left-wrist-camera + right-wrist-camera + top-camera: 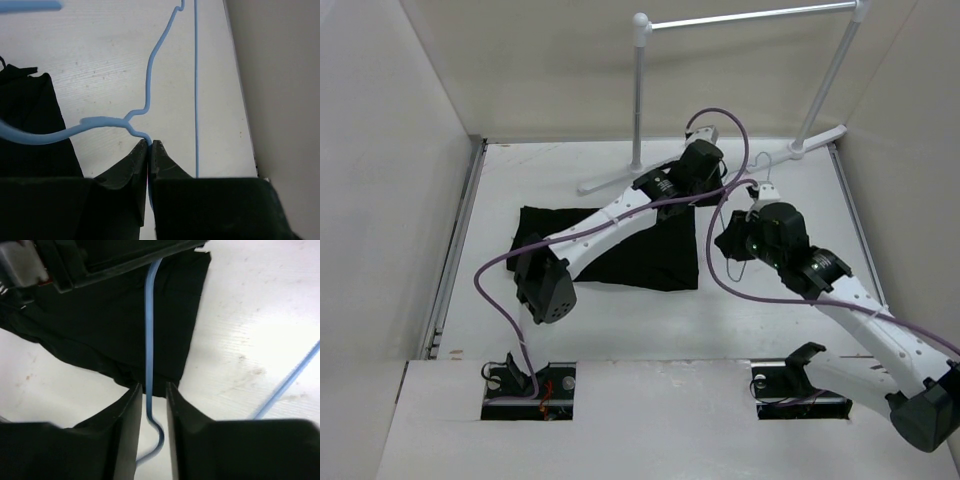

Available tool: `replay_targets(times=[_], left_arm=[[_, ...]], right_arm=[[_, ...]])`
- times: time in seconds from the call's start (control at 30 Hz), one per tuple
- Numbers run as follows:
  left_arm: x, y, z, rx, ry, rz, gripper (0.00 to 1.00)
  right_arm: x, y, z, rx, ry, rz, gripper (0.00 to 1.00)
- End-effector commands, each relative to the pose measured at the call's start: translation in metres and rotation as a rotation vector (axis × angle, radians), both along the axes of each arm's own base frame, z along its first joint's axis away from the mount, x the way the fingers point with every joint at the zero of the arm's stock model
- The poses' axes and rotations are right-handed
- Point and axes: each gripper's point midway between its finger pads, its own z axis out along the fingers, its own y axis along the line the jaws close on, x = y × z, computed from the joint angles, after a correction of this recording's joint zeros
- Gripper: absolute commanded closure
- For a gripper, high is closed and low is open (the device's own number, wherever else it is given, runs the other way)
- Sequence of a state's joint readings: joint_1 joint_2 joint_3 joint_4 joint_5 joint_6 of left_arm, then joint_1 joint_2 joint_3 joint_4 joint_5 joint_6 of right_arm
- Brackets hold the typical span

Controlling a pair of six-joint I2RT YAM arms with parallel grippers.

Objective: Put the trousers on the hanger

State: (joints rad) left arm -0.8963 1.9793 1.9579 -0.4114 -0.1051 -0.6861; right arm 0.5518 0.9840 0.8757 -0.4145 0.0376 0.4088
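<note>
The black trousers lie flat on the table under my left arm; they also show in the left wrist view and the right wrist view. The pale blue wire hanger lies to their right, hook toward the back. My left gripper is shut on the hanger wire just below its neck. My right gripper straddles another stretch of the hanger wire, jaws parted with a gap on each side. In the top view, the left gripper and right gripper sit close together.
The white tubular rail stand stands at the back, its feet on the table behind the grippers. White walls enclose the table on the left, back and right, the right wall close to the hanger. Purple cables loop over both arms.
</note>
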Motion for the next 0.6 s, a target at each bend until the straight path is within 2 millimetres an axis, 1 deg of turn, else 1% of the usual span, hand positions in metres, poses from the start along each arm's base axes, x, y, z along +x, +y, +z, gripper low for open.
replay_targets(times=[0.0, 0.07, 0.13, 0.17, 0.2, 0.23, 0.27, 0.3, 0.37, 0.4, 0.47, 0.57], left_arm=[[0.002, 0.024, 0.023, -0.077, -0.029, 0.062, 1.0], [0.0, 0.028, 0.019, -0.122, -0.033, 0.081, 1.0], [-0.003, 0.033, 0.014, -0.145, -0.029, 0.103, 1.0], [-0.003, 0.035, 0.01, -0.154, -0.027, 0.112, 1.0], [-0.003, 0.036, 0.006, -0.161, -0.028, 0.121, 1.0], [-0.004, 0.036, 0.001, -0.166, -0.031, 0.123, 1.0], [-0.004, 0.037, -0.003, -0.169, -0.034, 0.128, 1.0], [-0.003, 0.038, -0.008, -0.167, -0.037, 0.136, 1.0], [-0.003, 0.04, -0.017, -0.167, -0.038, 0.149, 1.0], [-0.003, 0.04, -0.021, -0.168, -0.04, 0.152, 1.0], [-0.003, 0.042, -0.028, -0.175, -0.048, 0.169, 1.0], [-0.002, 0.049, -0.043, -0.162, -0.059, 0.205, 1.0]], right_arm=[[-0.003, -0.011, 0.021, 0.035, -0.081, -0.039, 0.58], [-0.012, -0.007, 0.022, 0.08, -0.069, -0.017, 0.5], [-0.018, -0.004, 0.029, 0.152, -0.063, 0.0, 0.47], [-0.018, -0.004, 0.033, 0.187, -0.061, -0.004, 0.46], [-0.017, -0.004, 0.035, 0.219, -0.058, -0.008, 0.48], [-0.015, -0.004, 0.036, 0.253, -0.048, -0.013, 0.55], [-0.011, -0.002, 0.034, 0.282, -0.034, -0.016, 0.64], [-0.005, 0.0, 0.03, 0.303, -0.011, -0.023, 0.76], [0.006, 0.006, 0.016, 0.323, 0.043, -0.034, 0.9], [0.013, 0.01, 0.008, 0.322, 0.063, -0.04, 0.92], [0.029, 0.015, -0.006, 0.323, 0.085, -0.062, 0.93], [0.05, 0.022, -0.022, 0.357, 0.1, -0.09, 0.85]])
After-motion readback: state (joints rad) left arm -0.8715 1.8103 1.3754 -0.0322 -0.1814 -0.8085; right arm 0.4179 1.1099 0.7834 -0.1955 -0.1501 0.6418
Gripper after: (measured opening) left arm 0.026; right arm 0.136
